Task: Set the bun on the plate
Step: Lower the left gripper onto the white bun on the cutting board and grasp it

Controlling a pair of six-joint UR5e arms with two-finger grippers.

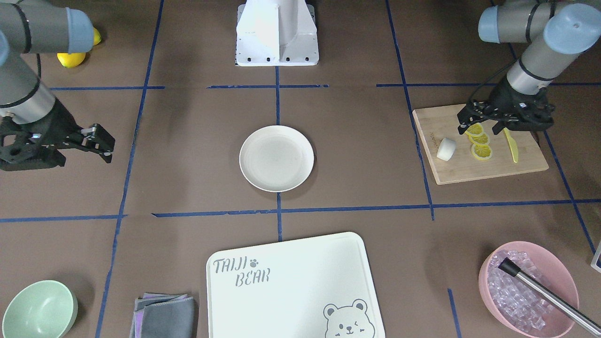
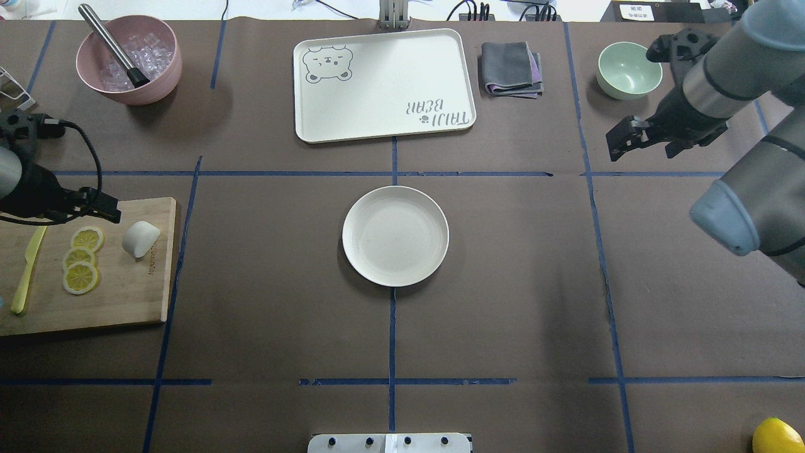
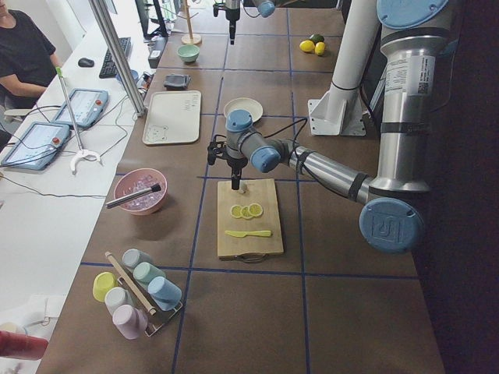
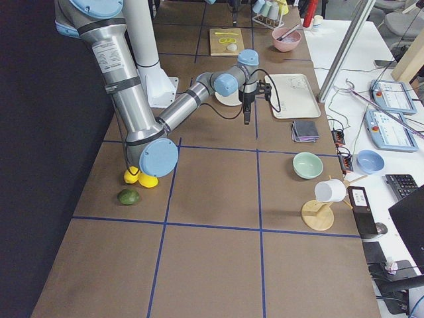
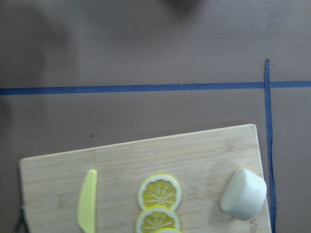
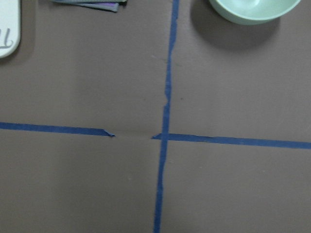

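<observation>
The bun [image 2: 140, 238] is a small white lump lying on the wooden cutting board [image 2: 126, 289], close to the edge that faces the table's middle; the left wrist view shows the bun [image 5: 244, 194] at lower right. The plate [image 2: 395, 235], round and cream-white, sits bare at the table's centre, also seen as the plate [image 1: 276, 158]. My left gripper [image 1: 480, 127] hovers open over the board's robot-side edge near the lemon slices, a short way from the bun [image 1: 446, 149]. My right gripper [image 2: 619, 141] hangs open above bare table, far from both.
Three lemon slices [image 2: 80, 258] and a yellow knife [image 2: 28, 267] share the board. Along the far edge stand a pink bowl [image 2: 129, 60] of ice with a metal tool, a bear-printed tray [image 2: 383, 85], a grey cloth [image 2: 510, 68] and a green bowl [image 2: 629, 69]. A lemon [image 2: 778, 435] lies near the robot's right.
</observation>
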